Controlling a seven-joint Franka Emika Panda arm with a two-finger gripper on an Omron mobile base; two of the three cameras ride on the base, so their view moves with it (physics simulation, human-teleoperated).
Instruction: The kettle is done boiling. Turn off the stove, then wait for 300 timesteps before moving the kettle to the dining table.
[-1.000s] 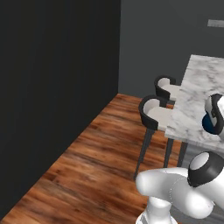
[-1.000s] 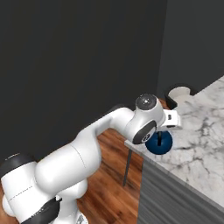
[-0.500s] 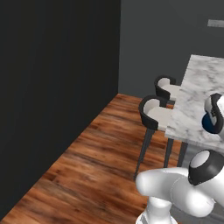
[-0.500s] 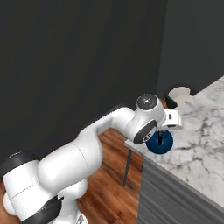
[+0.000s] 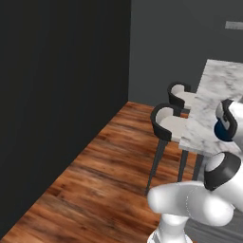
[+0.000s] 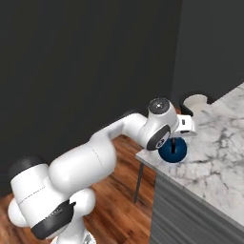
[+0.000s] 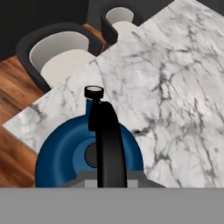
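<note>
Hand view: kettle (image 7: pixel 74 153) near dining table (image 7: pixel 175 87) corner, perhaps touching.

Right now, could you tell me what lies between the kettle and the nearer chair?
In the hand view, just bare marble dining table lies between the blue kettle and the nearer chair.

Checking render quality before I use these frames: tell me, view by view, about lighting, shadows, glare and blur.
Left base view: flat, dim light, dark walls nearly featureless, wooden floor soft and blurry. Right base view: even light on the marble dining table, a faint highlight on the blue kettle, no hard shadows. Hand view: sharpest; no distinct shadow on the marble beside the kettle, no glare.
</note>
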